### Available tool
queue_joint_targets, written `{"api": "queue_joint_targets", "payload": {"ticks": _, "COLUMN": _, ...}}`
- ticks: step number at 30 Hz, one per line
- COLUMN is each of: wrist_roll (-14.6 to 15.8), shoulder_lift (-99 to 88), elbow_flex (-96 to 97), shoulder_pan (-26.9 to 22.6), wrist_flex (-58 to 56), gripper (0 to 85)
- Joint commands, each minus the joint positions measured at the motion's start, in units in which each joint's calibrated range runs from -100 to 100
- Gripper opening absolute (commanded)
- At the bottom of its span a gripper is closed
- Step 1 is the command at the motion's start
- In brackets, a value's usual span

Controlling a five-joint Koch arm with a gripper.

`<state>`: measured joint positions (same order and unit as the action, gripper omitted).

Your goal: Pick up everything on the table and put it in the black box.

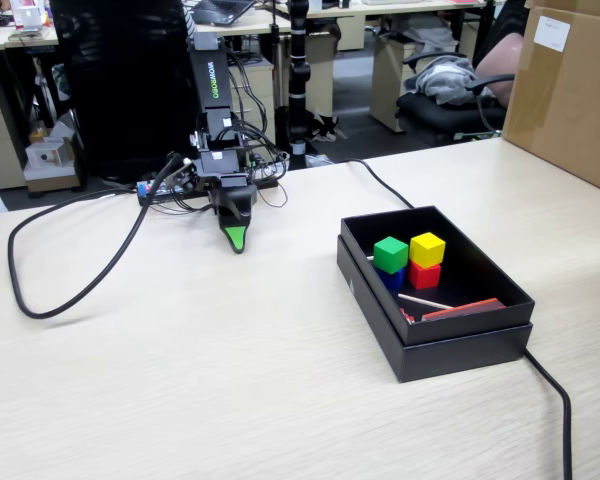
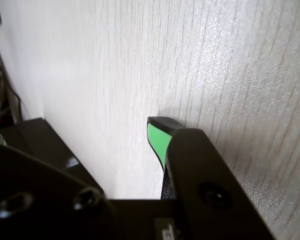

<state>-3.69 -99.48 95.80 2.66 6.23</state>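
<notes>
Fixed view: green, yellow, red, blue cubes [image 1: 410, 262] fill the matte black box [image 1: 460, 345]; end effector [image 1: 237, 240] state unclear.

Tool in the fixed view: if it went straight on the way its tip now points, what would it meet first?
Most likely the bare table. The tool points steeply down with nothing under its tip; the wrist view shows only wood grain ahead. The black box lies well off to the right. Height above the table is unclear.

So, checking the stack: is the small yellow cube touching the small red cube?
Touching: the fixed view shows the yellow cube resting directly on the red cube.
</notes>
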Motion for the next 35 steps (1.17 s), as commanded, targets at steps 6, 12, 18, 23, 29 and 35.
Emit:
{"api": "queue_joint_targets", "payload": {"ticks": 6, "wrist_roll": 0.0, "shoulder_lift": -0.5, "elbow_flex": 1.4, "shoulder_pan": -0.8, "wrist_flex": -1.2, "gripper": 51.1}}
{"api": "queue_joint_targets", "payload": {"ticks": 12, "wrist_roll": 0.0, "shoulder_lift": -0.5, "elbow_flex": 1.1, "shoulder_pan": -0.9, "wrist_flex": -6.6, "gripper": 48.3}}
{"api": "queue_joint_targets", "payload": {"ticks": 18, "wrist_roll": 0.0, "shoulder_lift": -0.5, "elbow_flex": 1.0, "shoulder_pan": -0.9, "wrist_flex": -6.6, "gripper": 48.3}}
{"api": "queue_joint_targets", "payload": {"ticks": 23, "wrist_roll": 0.0, "shoulder_lift": -0.5, "elbow_flex": 1.0, "shoulder_pan": -0.9, "wrist_flex": -6.6, "gripper": 48.3}}
{"api": "queue_joint_targets", "payload": {"ticks": 29, "wrist_roll": 0.0, "shoulder_lift": -0.5, "elbow_flex": 0.9, "shoulder_pan": -0.9, "wrist_flex": -6.6, "gripper": 48.3}}
{"api": "queue_joint_targets", "payload": {"ticks": 35, "wrist_roll": 0.0, "shoulder_lift": -0.5, "elbow_flex": 0.9, "shoulder_pan": -0.9, "wrist_flex": -6.6, "gripper": 48.3}}
